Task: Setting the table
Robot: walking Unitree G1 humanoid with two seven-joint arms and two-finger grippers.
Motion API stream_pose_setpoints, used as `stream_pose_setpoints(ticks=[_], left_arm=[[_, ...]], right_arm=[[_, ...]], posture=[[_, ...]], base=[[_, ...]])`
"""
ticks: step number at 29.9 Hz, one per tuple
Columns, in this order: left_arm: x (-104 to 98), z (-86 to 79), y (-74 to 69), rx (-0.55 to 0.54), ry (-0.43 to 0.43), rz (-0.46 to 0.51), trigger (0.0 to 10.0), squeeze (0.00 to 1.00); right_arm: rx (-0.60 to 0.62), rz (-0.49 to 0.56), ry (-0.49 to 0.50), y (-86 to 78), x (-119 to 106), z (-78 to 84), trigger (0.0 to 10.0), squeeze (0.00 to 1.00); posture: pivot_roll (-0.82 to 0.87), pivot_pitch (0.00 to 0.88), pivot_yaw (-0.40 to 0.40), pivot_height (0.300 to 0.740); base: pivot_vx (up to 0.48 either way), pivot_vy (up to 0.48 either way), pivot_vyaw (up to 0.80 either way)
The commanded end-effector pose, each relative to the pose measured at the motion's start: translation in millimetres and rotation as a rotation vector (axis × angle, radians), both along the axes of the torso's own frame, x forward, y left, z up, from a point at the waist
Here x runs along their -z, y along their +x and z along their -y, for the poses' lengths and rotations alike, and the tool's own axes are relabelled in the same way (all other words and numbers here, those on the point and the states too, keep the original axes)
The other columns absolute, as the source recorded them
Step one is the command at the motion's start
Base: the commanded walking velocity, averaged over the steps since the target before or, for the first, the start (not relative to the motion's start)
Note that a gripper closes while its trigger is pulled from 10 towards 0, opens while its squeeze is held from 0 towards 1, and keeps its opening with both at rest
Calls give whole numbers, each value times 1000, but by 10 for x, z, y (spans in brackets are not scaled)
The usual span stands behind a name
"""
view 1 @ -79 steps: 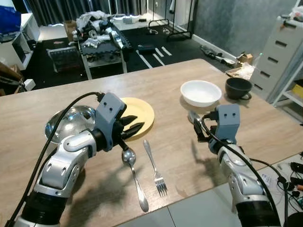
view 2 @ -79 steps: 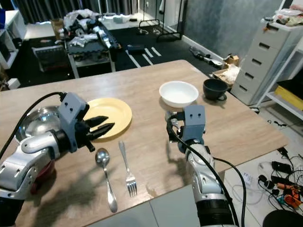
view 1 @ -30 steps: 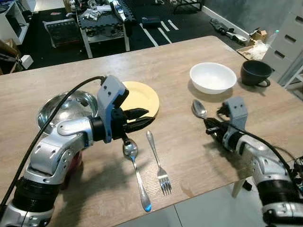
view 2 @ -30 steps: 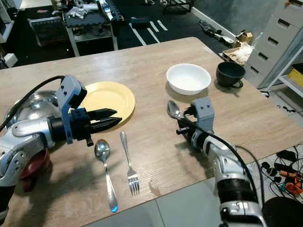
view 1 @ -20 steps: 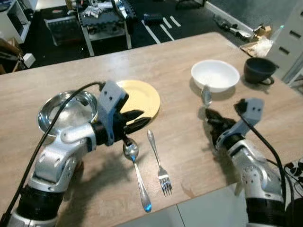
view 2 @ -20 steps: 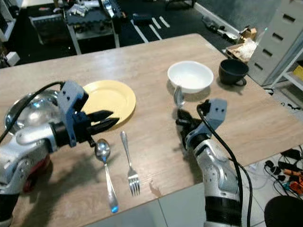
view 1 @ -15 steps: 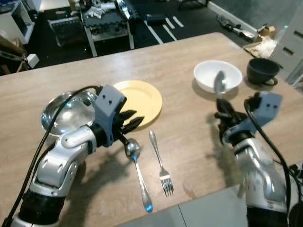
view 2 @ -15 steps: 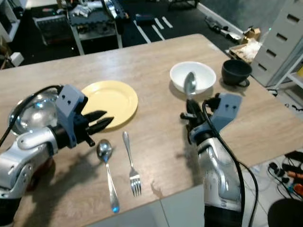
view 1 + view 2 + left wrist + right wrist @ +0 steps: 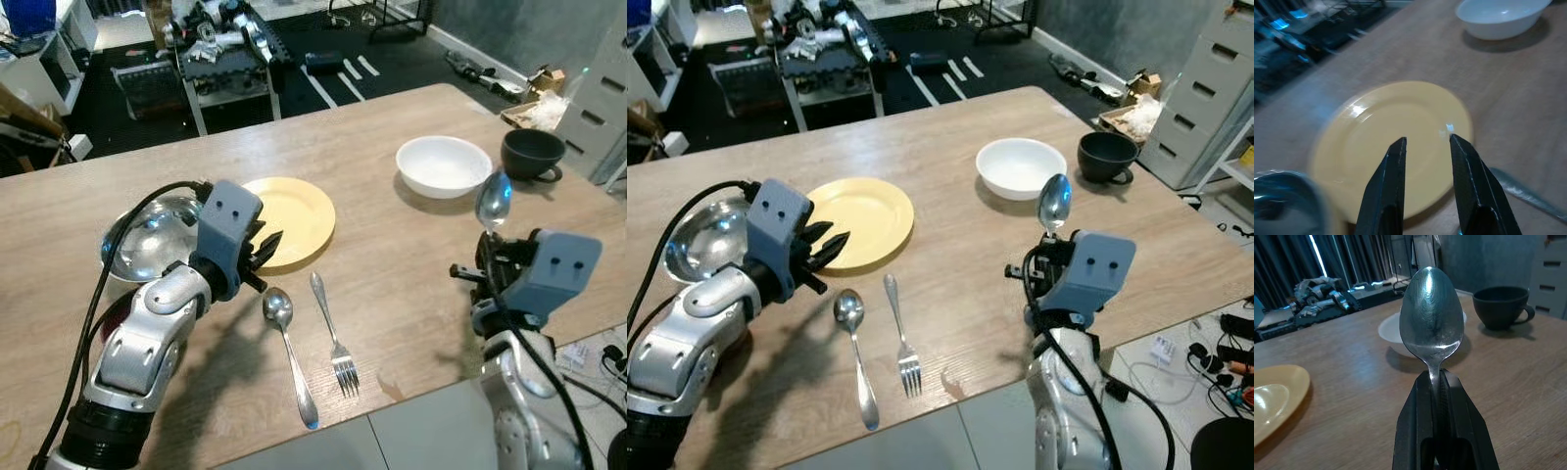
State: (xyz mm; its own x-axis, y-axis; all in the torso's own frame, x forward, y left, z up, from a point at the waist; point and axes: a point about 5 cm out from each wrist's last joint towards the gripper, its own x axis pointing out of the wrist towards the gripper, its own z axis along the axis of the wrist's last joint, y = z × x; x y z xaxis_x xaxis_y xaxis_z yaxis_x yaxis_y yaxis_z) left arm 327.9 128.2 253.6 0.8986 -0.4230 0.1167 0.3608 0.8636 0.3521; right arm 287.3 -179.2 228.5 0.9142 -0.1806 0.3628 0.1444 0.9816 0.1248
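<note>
- Table [image 9: 392, 127]: light wood-grain top with a pale edge nearest the robot; it carries all the tableware.
- Right gripper [image 9: 1436, 382]: raised above the table's near right part, fingers clamped on the handle of a small spoon [image 9: 492, 204] that stands upright, bowl uppermost.
- Left gripper [image 9: 1425, 147]: hovers low over the near edge of the yellow plate [image 9: 294, 211], fingers slightly parted and holding nothing.
- Yellow plate: lies flat near the table's middle, with a steel bowl [image 9: 147, 240] just beside it on the robot's left.
- Large spoon [image 9: 287, 352] and fork [image 9: 335, 338]: lie side by side on the bare wood just nearer the robot than the plate, the spoon on the left, fork tines pointing toward the robot.
- White bowl [image 9: 443, 164]: on the far right part of the table, with a dark cup [image 9: 532, 154] just beside it toward the right edge.
- Room: dark floor with white stripes [image 9: 338, 78] beyond the table; a low rack [image 9: 225, 54] piled with clutter stands there; a pale drawer unit [image 9: 1205, 93] stands at the right; cables [image 9: 1215, 362] lie on the light floor by the table's right end.
</note>
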Motion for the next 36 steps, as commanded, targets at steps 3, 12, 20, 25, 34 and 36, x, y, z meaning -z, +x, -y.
stream_pose_setpoints(ticks=[3, 12, 20, 25, 34, 36], left_arm=[[74, -26, -10, -36, 120, 58, 10000, 0], [166, 25, -24, 14, -70, -65, 10000, 0], [195, 111, -30, 5, -122, -69, 10000, 0], [117, 154, -21, 32, -147, -22, 10000, 0], [86, 288, 41, 33, -209, -23, 10000, 0], [84, 301, 28, 47, -219, -27, 10000, 0]], right_arm=[[8, -5, -5, -18, 23, -53, 10000, 0], [18, -37, 7, -26, 96, -66, 10000, 0], [20, -45, 5, -11, 151, -85, 10000, 0], [15, -18, -3, 12, 106, -121, 10000, 0], [21, -37, -54, 64, 119, -6, 10000, 0], [22, -41, -58, 74, 124, 6, 10000, 0]], posture=[[68, 98, 169, 740], [58, 110, 158, 740], [58, 88, 171, 740], [41, 59, 175, 740], [0, 36, 130, 740], [3, 37, 124, 740]], base=[[0, 0, 0], [0, 0, 0], [0, 0, 0], [0, 0, 0], [0, 0, 0], [0, 0, 0]])
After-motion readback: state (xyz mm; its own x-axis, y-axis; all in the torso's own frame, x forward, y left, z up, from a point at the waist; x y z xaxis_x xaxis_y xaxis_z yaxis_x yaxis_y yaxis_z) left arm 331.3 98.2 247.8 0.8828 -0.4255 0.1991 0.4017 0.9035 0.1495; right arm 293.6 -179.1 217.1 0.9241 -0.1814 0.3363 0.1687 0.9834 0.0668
